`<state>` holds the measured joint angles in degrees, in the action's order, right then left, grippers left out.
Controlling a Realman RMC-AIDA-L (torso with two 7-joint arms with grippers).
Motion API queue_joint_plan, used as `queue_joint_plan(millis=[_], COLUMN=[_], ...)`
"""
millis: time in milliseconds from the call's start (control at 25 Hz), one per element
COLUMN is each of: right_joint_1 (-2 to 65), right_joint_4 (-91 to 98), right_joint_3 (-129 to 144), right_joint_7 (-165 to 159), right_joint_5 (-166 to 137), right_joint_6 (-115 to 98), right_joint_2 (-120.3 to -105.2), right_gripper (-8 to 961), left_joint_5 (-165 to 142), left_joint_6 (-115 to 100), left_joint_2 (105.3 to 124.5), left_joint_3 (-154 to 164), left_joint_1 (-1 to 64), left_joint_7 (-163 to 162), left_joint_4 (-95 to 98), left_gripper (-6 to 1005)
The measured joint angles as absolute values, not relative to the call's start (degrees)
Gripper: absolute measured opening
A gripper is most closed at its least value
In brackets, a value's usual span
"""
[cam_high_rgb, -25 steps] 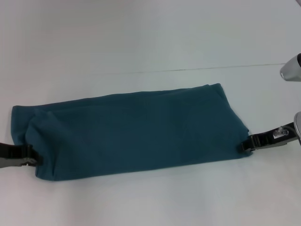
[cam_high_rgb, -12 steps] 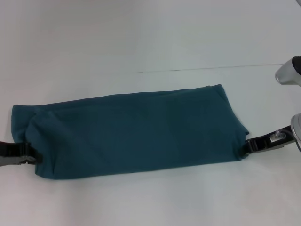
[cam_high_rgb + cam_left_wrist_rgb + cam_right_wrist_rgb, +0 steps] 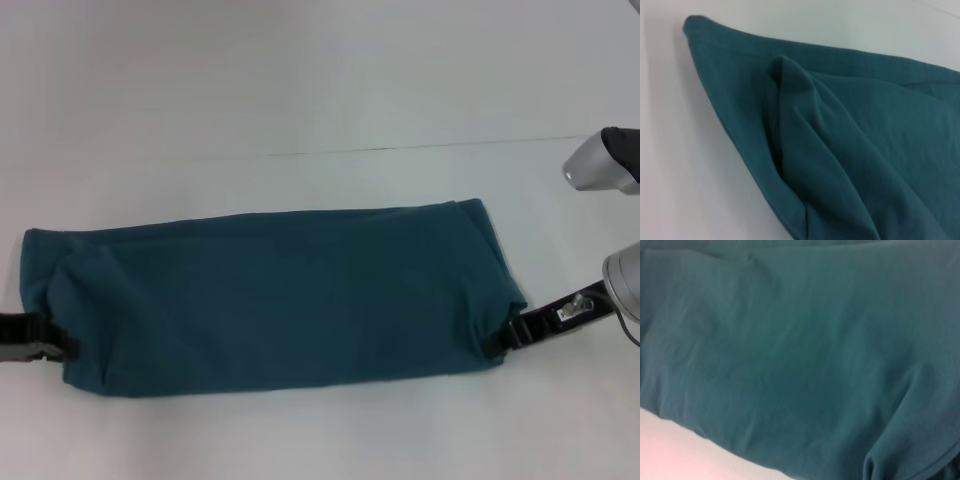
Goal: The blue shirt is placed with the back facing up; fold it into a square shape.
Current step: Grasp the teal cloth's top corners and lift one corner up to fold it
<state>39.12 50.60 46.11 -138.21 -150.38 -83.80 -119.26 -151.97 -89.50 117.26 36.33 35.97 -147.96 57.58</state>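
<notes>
The blue shirt [image 3: 270, 295] lies as a long folded band across the white table, its ends pointing left and right. My left gripper [image 3: 60, 347] is shut on its near-left corner. Over at the near-right corner, my right gripper [image 3: 498, 341] is shut on the cloth as well. The left wrist view shows the blue shirt [image 3: 865, 150] in layered folds, with a hemmed edge resting on the table. Smooth fabric of the blue shirt [image 3: 790, 350] fills the right wrist view. Neither wrist view shows that arm's own fingers.
The white table [image 3: 300, 80] stretches well beyond the shirt, with a thin seam line [image 3: 400, 148] across it. A grey joint of my right arm [image 3: 600, 160] hangs at the right edge. A strip of bare table [image 3: 300, 430] lies in front of the shirt.
The right gripper has drawn back toward me, and the shirt has slid along the table with it. The right gripper has also shifted a little leftward.
</notes>
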Motion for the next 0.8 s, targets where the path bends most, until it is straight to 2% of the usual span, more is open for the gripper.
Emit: queue_joint_plan(millis=[240,800], right_joint_1=[38.94,37.87], right_joint_4=[50.63,55.17], right_joint_3=[48.91,50.28], right_joint_7=[-138.14,-141.24], right_joint_5=[-150.51,-152.08], right_joint_6=[-86.99,-87.05], right_joint_2=[-119.11,-118.49], right_gripper=[20,42], left_joint_5=[-152.60,-152.54], left_joint_6=[-92.32,-94.21], left_joint_2=[116.53,116.55], left_joint_3=[36.15,35.94], left_joint_1=[34.55,32.88], left_joint_7=[-148.17,-147.89], left_joint_4=[58.86,61.70], left_gripper=[79,79])
